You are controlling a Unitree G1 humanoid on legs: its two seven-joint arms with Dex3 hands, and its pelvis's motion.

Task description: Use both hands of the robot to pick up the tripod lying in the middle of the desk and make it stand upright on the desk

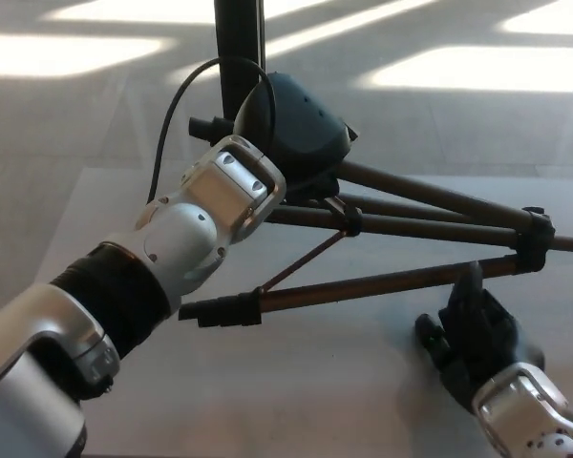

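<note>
- Up at the far end, the left hand (301,129) is clamped around the tripod (401,229) head, holding that end raised above the desk (363,382).
- Nearer me, the right hand (473,334) sits just under the closest leg, fingers spread, gripping nothing.

I found no text, label, brand, number or sign that I could read anywhere in the head view. The tripod (401,229), its dark head at about twelve o'clock, the silver forearm shell at nine o'clock and the desk (315,382) all showed plain surfaces to me, with no markings I could make out.
</note>
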